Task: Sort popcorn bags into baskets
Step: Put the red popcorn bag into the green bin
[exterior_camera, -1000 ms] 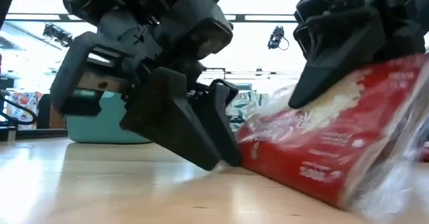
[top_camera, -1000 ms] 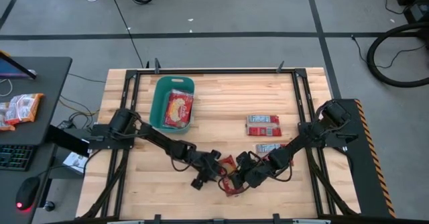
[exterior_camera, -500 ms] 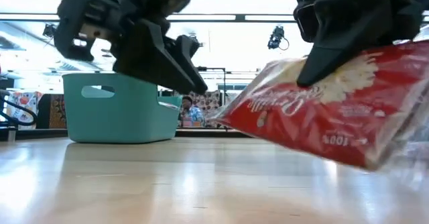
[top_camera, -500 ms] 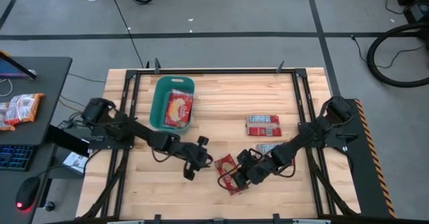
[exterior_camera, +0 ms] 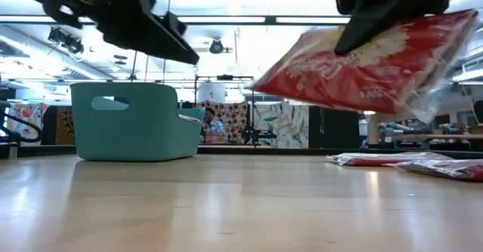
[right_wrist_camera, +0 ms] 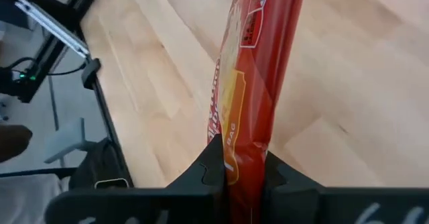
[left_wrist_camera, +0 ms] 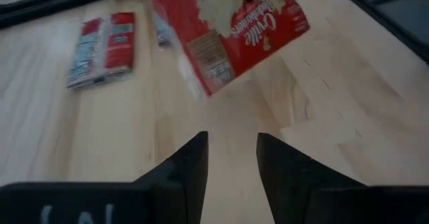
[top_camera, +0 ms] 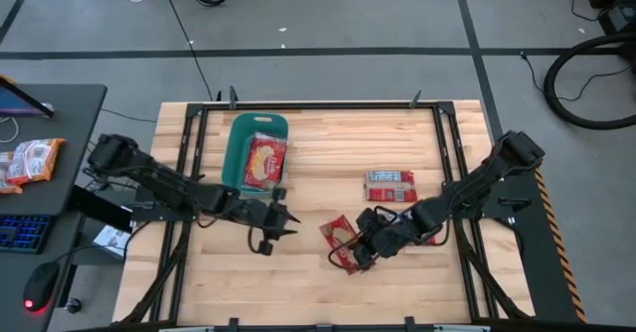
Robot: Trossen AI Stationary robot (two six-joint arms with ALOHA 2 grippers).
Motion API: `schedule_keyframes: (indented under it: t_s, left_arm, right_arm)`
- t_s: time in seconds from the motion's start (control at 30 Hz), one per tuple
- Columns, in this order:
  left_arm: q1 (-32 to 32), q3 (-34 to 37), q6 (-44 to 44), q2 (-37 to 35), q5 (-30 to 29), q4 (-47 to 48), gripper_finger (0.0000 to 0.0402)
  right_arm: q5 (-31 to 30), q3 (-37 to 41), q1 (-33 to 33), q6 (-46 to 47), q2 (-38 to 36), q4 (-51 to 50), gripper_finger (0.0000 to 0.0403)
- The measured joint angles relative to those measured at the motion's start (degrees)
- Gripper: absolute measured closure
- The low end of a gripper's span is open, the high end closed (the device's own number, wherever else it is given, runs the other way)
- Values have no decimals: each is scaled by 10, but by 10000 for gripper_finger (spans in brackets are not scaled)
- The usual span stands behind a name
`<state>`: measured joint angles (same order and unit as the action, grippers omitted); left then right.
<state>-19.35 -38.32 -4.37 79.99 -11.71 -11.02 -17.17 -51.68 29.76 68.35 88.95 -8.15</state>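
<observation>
Wooden bench (top_camera: 318, 148): right tool (top_camera: 360, 253) pinches 1 popcorn bag (top_camera: 340, 243) by its edge, aloft, well apart from the teal basket (top_camera: 238, 153); slippery foil may slip. Left tool (top_camera: 280, 220) narrowly parted, empty.

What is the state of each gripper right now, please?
Left gripper: open, holding nothing, above the table.
Right gripper: shut on a popcorn bag, lifted clear of the table.
</observation>
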Motion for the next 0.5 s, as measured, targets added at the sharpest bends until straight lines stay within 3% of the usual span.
schedule_keyframes:
  t_s: [0.23,0.5]
  left_arm:
    - [-35,45,51,-99,-94,14,269]
    - [-101,46,87,-191,-206,97,269]
  right_arm:
    - [8,0,-27,-67,-7,6,373]
    - [74,0,-95,-173,-7,89,373]
